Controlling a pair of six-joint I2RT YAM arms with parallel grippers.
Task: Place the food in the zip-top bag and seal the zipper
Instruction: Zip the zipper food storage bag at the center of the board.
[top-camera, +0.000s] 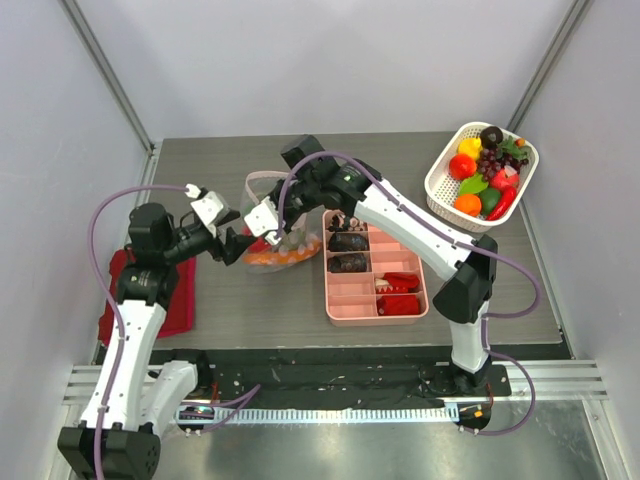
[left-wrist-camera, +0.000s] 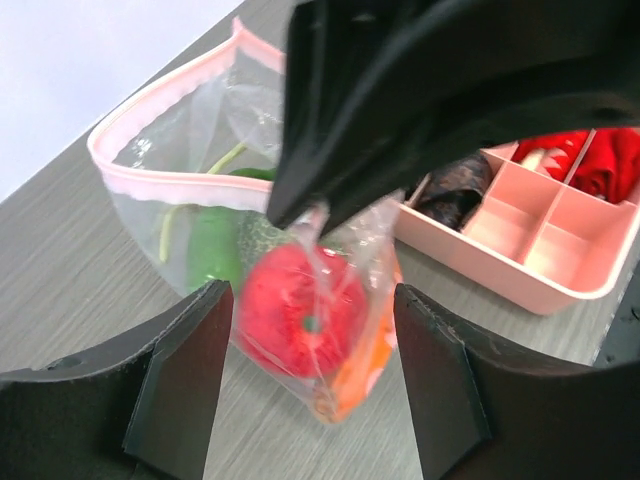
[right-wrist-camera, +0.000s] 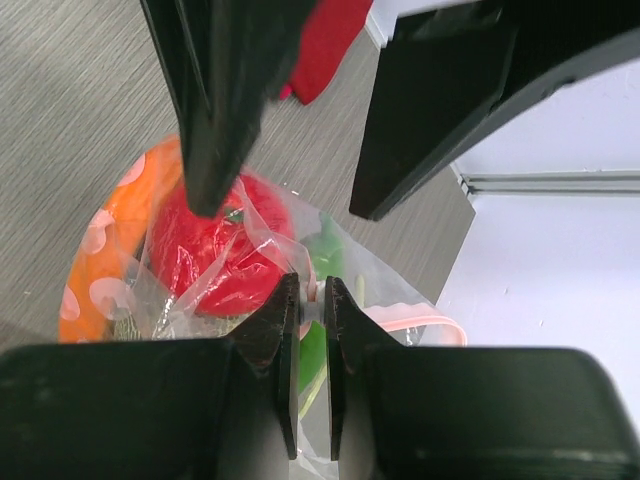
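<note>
My right gripper (right-wrist-camera: 311, 302) pinches the clear crinkly zip-top bag (left-wrist-camera: 150, 220) of shiny toy food (left-wrist-camera: 290, 315) beside the pink plastic tray (top-camera: 350, 290), my left gripper (left-wrist-camera: 310, 310) sits spread wide around it, and I fear a hard tug could rip it.

The food (top-camera: 270, 258) lies in the zip-top bag (top-camera: 262, 195), just left of the tray (top-camera: 328, 272), basket (top-camera: 437, 190) behind right.

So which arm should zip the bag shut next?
Probably the left. The left gripper is open and free, facing the bag and its open zipper. The right gripper is busy, shut on the bag's plastic.
</note>
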